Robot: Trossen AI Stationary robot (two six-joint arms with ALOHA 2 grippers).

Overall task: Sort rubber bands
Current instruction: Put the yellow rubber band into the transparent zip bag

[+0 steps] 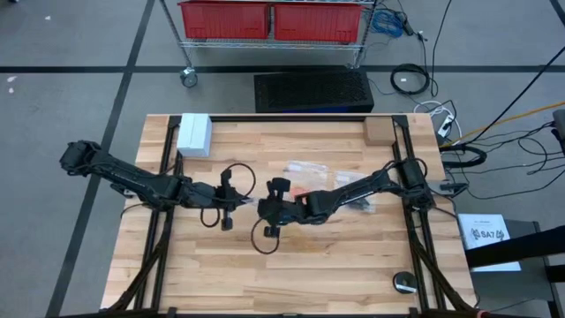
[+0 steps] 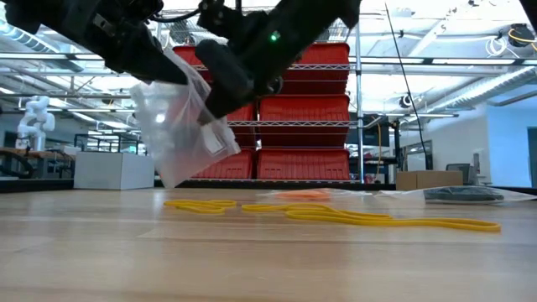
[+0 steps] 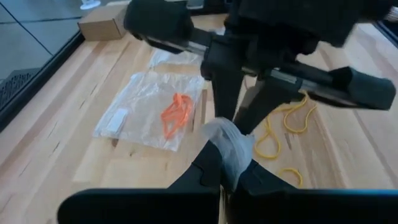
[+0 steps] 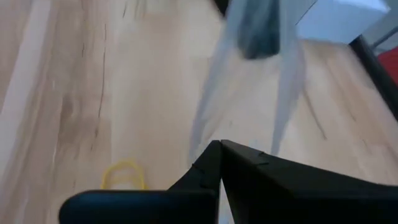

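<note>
A clear plastic bag (image 2: 180, 134) hangs above the middle of the table between my two grippers. My left gripper (image 1: 234, 208) comes from the table's left and my right gripper (image 1: 263, 210) from the right. Both are shut on the bag. Several yellow rubber bands (image 2: 369, 218) lie flat on the wood under and beside them, also seen as yellow rubber bands (image 3: 280, 130) in the left wrist view. A second clear bag (image 3: 155, 109) lies flat on the table with orange rubber bands (image 3: 176, 113) inside it. A third bag holds something dark (image 1: 362, 203) on the right. My left gripper pinches a bunched part of the clear bag (image 3: 229, 142) between its two fingers, slanting down from the table's left. The bag hangs below, clear of the table. My right gripper pinches the bag's film (image 4: 211, 140) between its shut fingers, slanting down from the table's right, opposite the left gripper. The film stretches from it toward the left gripper.
A white box (image 1: 194, 134) stands at the far left of the table and a brown box (image 1: 380, 131) at the far right. A small black round object (image 1: 405, 283) sits near the front right corner. A cart with red bins (image 1: 269, 19) stands beyond the far edge.
</note>
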